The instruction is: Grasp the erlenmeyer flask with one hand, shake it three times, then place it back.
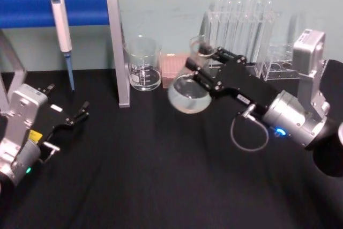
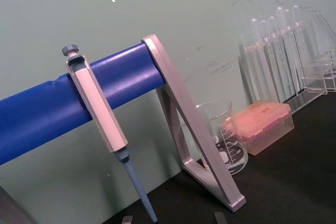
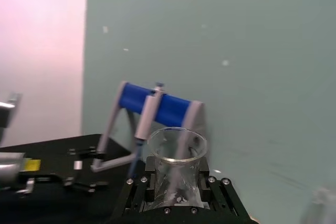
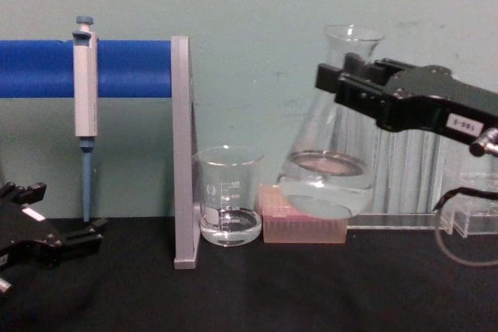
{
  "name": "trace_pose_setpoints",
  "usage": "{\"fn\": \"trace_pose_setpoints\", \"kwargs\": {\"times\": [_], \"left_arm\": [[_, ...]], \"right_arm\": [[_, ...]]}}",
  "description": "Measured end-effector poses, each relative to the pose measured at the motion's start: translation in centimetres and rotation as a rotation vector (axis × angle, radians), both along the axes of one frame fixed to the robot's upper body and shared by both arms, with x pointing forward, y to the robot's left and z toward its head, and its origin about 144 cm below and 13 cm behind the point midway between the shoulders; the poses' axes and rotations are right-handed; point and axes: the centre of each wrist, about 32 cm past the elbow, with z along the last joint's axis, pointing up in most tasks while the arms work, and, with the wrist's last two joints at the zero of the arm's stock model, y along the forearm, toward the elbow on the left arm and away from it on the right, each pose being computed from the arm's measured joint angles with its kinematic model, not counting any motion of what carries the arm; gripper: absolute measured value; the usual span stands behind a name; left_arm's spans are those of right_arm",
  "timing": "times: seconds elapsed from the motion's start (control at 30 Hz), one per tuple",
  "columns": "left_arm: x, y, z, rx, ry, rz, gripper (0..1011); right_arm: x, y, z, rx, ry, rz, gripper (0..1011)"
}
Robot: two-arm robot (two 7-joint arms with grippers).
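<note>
Ref pt = beaker (image 1: pixel 143 64), stands on black table (image 1: pixel 161 175).

- erlenmeyer flask (image 4: pixel 327 172): just R of beaker and nearer the robot, held clear of table. Slight tilt, neck well above beaker rim. Some clear liq. in base.
- right gripper (image 4: pixel 348 87): reaches in from R of beaker, jaws clamped on flask neck just under the rim. Rim sits between the fingers in right wrist view.
- left gripper (image 1: pixel 80 112): well L of beaker, past stand post (image 1: pixel 119 46), held well above table. Jaws apart, gripping nothing.
- pink tip box (image 4: pixel 303 227): just R of beaker, behind flask.
- test-tube rack (image 1: pixel 241 25): farther R.
- pipette (image 1: pixel 61 30): hangs on blue bar (image 1: pixel 86 8), L of beaker.
</note>
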Motion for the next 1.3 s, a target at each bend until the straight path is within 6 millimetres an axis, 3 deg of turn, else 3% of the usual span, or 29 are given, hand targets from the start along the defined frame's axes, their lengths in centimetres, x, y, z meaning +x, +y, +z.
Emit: {"fn": "trace_pose_setpoints", "kwargs": {"times": [0.73, 1.0, 1.3], "left_arm": [[0.0, 0.0, 0.0, 0.000, 0.000, 0.000, 1001], [0.0, 0.0, 0.0, 0.000, 0.000, 0.000, 1001], [0.0, 0.0, 0.0, 0.000, 0.000, 0.000, 1001]], "right_arm": [[-1.3, -4.7, 0.4, -0.047, 0.001, -0.423, 456], [-1.3, -4.5, 0.5, -0.047, 0.008, -0.420, 456], [-0.6, -3.0, 0.7, -0.040, -0.001, -0.276, 456]]}}
